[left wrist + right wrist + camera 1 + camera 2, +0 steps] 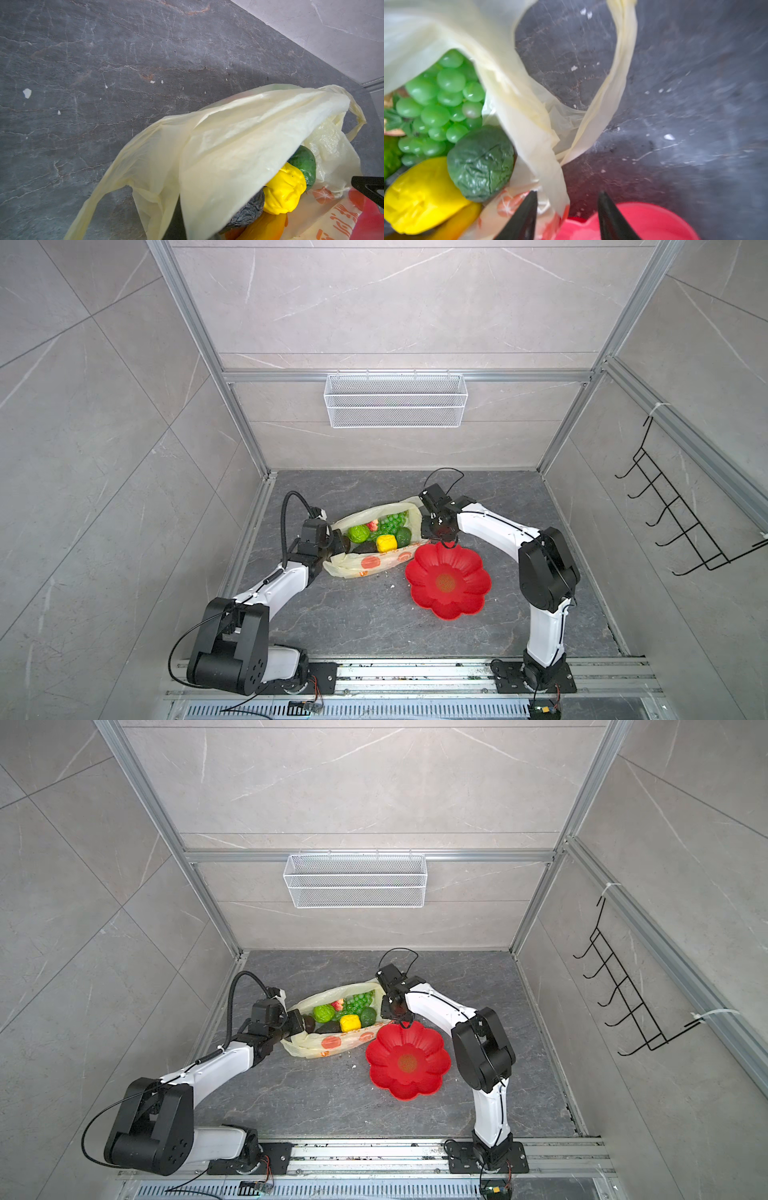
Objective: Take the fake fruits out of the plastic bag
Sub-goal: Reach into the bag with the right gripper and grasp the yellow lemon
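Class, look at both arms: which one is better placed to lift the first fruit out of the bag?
Right. The right claw stands open and empty at the mouth of the bag, beside the dark green avocado. The left claw is shut, apparently pinching the bag edge open.

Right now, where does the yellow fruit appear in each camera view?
In both top views: the yellow fruit lies in the open bag, toward its near side.
Left wrist: yellow fruit peeks from under the bag's raised flap.
Right wrist: yellow fruit lies close to the green grapes.
Shared landmark: the dark green fruit touching it.
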Controlling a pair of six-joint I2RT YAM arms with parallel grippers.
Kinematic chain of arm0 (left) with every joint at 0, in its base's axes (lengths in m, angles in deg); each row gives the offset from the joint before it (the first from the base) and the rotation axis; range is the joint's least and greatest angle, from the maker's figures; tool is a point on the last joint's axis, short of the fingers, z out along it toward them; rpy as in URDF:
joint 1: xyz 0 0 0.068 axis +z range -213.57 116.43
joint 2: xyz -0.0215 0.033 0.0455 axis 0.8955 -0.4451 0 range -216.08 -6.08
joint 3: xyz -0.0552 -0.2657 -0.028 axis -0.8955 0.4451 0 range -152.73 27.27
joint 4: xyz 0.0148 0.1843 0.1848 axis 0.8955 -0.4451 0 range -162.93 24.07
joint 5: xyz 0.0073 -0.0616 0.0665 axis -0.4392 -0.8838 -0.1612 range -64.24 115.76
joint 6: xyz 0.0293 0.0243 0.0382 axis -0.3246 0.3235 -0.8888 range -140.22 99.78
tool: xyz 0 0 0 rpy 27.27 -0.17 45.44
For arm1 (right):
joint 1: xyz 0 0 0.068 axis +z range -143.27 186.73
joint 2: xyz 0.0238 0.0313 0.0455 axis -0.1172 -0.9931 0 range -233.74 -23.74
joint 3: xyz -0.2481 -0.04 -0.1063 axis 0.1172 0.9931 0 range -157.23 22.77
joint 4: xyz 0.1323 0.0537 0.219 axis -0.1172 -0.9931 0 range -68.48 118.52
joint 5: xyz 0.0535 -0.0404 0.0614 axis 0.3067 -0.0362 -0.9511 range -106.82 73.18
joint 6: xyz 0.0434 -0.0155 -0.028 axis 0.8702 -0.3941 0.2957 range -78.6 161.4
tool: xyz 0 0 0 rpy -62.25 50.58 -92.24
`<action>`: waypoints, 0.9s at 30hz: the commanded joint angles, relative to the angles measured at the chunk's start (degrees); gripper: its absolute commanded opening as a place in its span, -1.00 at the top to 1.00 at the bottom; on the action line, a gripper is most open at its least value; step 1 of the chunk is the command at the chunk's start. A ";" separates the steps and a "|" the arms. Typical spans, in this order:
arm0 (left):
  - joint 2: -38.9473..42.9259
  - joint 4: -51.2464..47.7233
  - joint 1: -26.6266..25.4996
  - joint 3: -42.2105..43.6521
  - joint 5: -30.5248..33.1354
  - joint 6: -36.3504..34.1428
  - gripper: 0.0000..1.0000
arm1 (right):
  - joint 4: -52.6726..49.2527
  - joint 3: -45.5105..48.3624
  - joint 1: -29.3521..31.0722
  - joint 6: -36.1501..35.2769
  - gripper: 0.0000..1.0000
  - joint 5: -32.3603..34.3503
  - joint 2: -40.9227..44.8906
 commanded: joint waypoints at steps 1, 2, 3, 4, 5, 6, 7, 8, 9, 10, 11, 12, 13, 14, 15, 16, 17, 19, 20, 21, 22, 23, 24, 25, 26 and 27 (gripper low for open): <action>-0.22 2.66 -0.30 -0.34 -1.03 -0.15 1.00 | -4.86 -4.84 5.16 -1.91 -0.17 7.47 2.55; -0.31 2.66 -0.31 -0.37 -0.90 -0.15 1.00 | -5.42 -6.05 6.75 -2.45 -0.19 8.29 2.20; -0.42 2.66 -0.36 -0.33 -0.71 -0.20 1.00 | -6.01 -7.79 8.48 -2.90 -0.22 9.33 1.39; -0.44 2.66 -0.32 -0.26 -0.52 -0.15 1.00 | -6.84 -9.85 10.30 -3.55 -0.25 10.16 0.17; -0.44 2.73 -0.38 -0.23 -0.22 -0.23 1.00 | -7.79 -11.81 11.71 -4.06 -0.27 10.61 -1.08; -0.44 2.71 -0.31 -0.14 -0.16 -0.24 1.00 | -9.25 -14.41 12.91 -4.29 -0.30 10.94 -2.84; -0.36 2.68 -0.31 -0.15 -0.09 -0.22 1.00 | -10.45 -16.75 13.79 -4.51 -0.31 10.89 -4.70; -0.29 2.66 -0.38 -0.19 0.05 -0.22 1.00 | -11.02 -18.41 14.43 -4.70 -0.32 10.72 -6.08; -0.19 2.66 -0.30 -0.17 0.03 -0.37 1.00 | -11.48 -20.11 14.96 -5.04 -0.33 10.54 -7.60; -0.10 2.64 -0.31 -0.15 0.19 -0.41 1.00 | -11.86 -21.67 15.32 -5.38 -0.34 9.79 -9.13; 0.04 2.58 -0.30 -0.06 0.35 -0.44 1.00 | -12.13 -23.04 15.57 -5.70 -0.34 9.04 -10.37; 0.23 2.57 -0.31 0.01 0.54 -0.50 1.00 | -12.45 -24.56 15.71 -5.97 -0.35 8.16 -11.79; 0.34 2.50 -0.35 0.01 0.66 -0.58 1.00 | -12.82 -25.98 15.84 -6.11 -0.36 7.45 -13.11; 0.44 2.40 -0.30 0.03 0.80 -0.68 1.00 | -13.38 -27.51 15.88 -6.35 -0.38 6.66 -14.47; 0.53 2.31 -0.36 0.00 0.89 -0.68 1.00 | -13.77 -28.73 15.88 -6.51 -0.39 5.97 -15.56; 0.58 2.31 -0.31 0.00 0.86 -0.75 1.00 | -14.19 -29.79 15.88 -6.67 -0.42 5.53 -16.56; 0.61 2.27 -0.31 0.03 0.98 -0.77 0.99 | -14.96 -31.19 15.88 -6.53 -0.46 5.34 -17.78; 0.61 2.21 -0.36 0.07 0.94 -0.77 0.99 | -15.54 -32.77 15.88 -6.65 -0.51 5.16 -19.35; 0.53 2.22 -0.34 0.01 0.91 -0.77 0.99 | -15.94 -33.53 15.88 -6.63 -0.52 5.33 -20.24; 0.52 2.23 -0.34 -0.06 0.91 -0.81 0.99 | -16.62 -34.48 15.88 -6.56 -0.54 5.79 -21.15; 0.56 2.22 -0.36 -0.08 0.83 -0.77 0.99 | -17.43 -35.44 15.88 -6.57 -0.55 6.14 -22.04; 0.52 2.22 -0.35 -0.06 0.81 -0.77 0.99 | -18.40 -36.56 15.90 -6.68 -0.55 6.57 -23.04; 0.60 2.14 -0.29 -0.11 0.74 -0.81 0.99 | -19.36 -37.52 15.88 -6.49 -0.55 7.10 -24.03; 0.66 2.13 -0.30 -0.15 0.72 -0.77 0.99 | -20.01 -38.22 15.88 -6.48 -0.56 7.26 -24.72; 0.70 2.12 -0.30 -0.14 0.73 -0.79 0.99 | -20.36 -38.80 15.88 -6.58 -0.56 7.27 -25.43; 0.79 2.04 -0.33 -0.19 0.73 -0.77 0.99 | -20.51 -39.11 15.88 -6.60 -0.56 7.34 -25.96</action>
